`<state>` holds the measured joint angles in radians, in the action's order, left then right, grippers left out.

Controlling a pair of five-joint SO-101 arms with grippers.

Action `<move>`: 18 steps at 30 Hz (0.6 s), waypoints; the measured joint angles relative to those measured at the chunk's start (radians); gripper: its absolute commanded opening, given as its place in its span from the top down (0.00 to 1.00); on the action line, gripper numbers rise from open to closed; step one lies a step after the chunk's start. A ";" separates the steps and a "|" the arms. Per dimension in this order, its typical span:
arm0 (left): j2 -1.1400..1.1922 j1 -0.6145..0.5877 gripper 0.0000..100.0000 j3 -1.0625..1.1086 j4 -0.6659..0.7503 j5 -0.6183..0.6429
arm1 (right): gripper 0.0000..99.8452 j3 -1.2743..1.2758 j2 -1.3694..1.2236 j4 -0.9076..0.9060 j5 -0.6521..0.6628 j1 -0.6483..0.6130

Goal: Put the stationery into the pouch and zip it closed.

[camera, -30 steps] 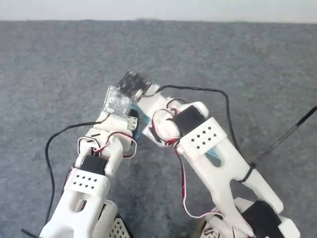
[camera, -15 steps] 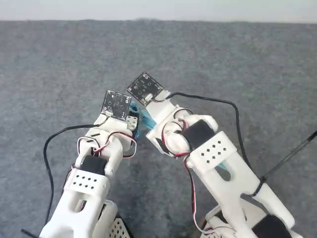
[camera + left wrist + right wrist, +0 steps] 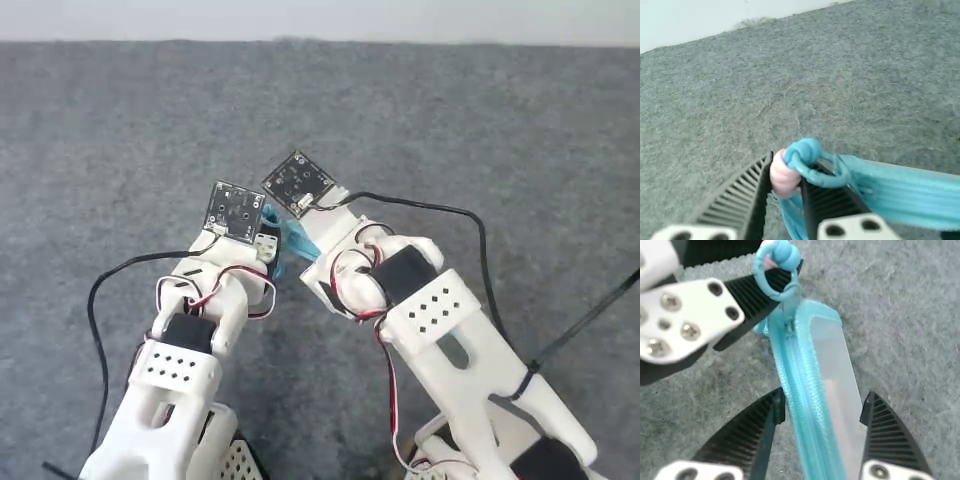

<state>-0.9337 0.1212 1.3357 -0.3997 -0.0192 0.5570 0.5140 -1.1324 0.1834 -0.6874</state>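
**Q:** What is in front of you?

**A:** A grey carpeted table (image 3: 500, 120). My two white jointed arms meet over its middle, the left arm (image 3: 185, 350) beside the right arm (image 3: 450, 320). Between them is a turquoise pouch with a frosted plastic side (image 3: 832, 355), its zip slider run up to the end.

**Q:** And your grippers?

**A:** My left gripper (image 3: 786, 167) is clamped on the zip's pink and blue bead pull (image 3: 782, 179). My right gripper (image 3: 825, 397) has its jaws spread wide astride the pouch, close to both edges.

**Q:** What might go wrong?

**A:** I judge the round bead could pop out of my left jaws if I tug. With my right jaws unclamped, a pull would drag the whole pouch rather than seat the zip.
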 measured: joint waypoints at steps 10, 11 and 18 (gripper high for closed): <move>0.000 0.000 0.99 0.000 0.000 0.000 | 0.77 0.015 -0.081 0.109 -0.002 0.000; 0.000 0.000 0.99 0.000 0.000 0.000 | 0.77 0.015 -0.086 0.120 -0.002 0.000; 0.000 0.000 0.99 0.000 0.000 0.000 | 0.94 0.018 -0.089 0.190 -0.002 0.000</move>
<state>-0.9337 0.1212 1.3357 -0.3997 -0.0192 0.5754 0.4250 -0.9421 0.1818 -0.6874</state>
